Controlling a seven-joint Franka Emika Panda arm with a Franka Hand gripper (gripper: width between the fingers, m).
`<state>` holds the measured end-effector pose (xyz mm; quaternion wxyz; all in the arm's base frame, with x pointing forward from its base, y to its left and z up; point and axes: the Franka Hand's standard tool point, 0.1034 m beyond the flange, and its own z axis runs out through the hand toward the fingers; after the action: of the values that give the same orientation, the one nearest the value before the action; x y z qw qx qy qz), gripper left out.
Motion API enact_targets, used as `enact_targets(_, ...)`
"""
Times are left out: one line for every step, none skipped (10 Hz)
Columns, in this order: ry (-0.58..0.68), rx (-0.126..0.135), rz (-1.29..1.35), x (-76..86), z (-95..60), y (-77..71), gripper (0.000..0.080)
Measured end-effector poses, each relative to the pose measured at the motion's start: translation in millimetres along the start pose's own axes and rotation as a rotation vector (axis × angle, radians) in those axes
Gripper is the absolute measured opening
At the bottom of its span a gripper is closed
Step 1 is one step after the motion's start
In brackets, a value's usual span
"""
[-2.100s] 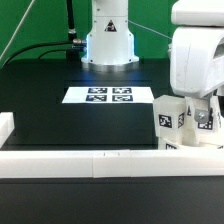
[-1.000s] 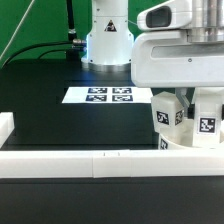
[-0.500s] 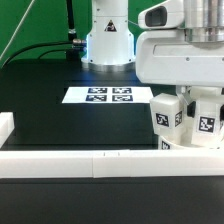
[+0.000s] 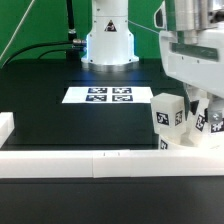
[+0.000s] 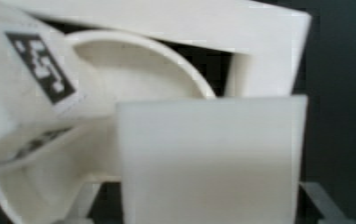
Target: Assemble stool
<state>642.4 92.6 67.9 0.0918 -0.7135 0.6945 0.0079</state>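
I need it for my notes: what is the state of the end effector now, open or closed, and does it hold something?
End effector: low over the stool legs at the exterior view's right; it is partly closed, most likely holding a leg.

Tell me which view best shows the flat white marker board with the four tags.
The exterior view: the flat white marker board lies whole on the black table, all four tags visible. The wrist view shows none of it, only close-up white stool parts.
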Motion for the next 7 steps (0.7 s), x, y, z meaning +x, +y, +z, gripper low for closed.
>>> enact_targets(0.024,-0.032,-0.024,-6.6,0.9,2.8,0.0337)
enact_targets(0.011,-0.027,0.069,-8.2,1.1,1.8,0.0337)
enact_targets(0.007,-0.025,0.135,-8.8,1.1,1.8,0.0337)
enact_targets(0.007,-0.025,0.202,-9.5,1.2,1.8,0.0337)
enact_targets(-0.002,-0.017,0.332,-8.9,0.5,0.9,0.0337)
enact_targets(-0.022,0.003,0.552,-5.5,-0.2,0.5,0.0337)
enact_targets(-0.047,0.034,0.653,-5.7,0.7,0.5,0.0337)
